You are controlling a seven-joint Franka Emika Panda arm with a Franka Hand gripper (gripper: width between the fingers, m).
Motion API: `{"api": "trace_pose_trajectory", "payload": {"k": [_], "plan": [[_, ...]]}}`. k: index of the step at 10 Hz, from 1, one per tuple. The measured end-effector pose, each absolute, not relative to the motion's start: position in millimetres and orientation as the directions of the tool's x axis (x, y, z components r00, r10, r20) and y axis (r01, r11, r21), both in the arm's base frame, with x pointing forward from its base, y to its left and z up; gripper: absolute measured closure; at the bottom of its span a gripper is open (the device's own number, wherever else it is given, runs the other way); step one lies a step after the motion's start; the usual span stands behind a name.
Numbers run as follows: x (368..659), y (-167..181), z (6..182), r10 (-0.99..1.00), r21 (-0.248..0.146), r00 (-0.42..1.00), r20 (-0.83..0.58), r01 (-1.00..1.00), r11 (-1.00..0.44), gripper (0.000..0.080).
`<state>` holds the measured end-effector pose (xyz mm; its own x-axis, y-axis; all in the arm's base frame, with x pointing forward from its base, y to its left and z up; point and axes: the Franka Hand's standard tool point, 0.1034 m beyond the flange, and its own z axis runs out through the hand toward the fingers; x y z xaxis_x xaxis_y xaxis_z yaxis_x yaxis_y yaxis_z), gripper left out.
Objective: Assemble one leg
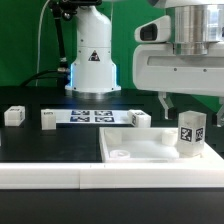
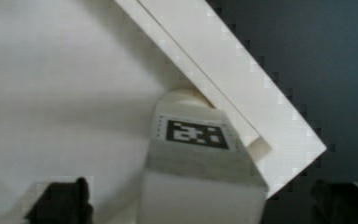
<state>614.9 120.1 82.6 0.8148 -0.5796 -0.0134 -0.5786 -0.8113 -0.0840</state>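
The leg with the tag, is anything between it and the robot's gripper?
No, nothing visible is. The leg stands upright on the white plate. The open gripper hangs right at its top, with one finger on each side and a gap to the leg.

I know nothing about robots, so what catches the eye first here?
The arm's open fingers hang at the exterior view's right, over a small white leg with a black-and-white tag. The leg stands upright at a near corner of a large flat white plate in the foreground.
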Motion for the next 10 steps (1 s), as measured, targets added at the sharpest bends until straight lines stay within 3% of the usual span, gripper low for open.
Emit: {"api": "trace_pose_trajectory", "payload": {"k": [4,10], "plan": [[618.6,123.5,86.5,-0.134,-0.07,0.99,0.038,-0.131,-0.989,0.015],[614.0,119.7,82.0,0.343,-0.036,0.937,0.057,0.346,-0.938,0.015]]}}
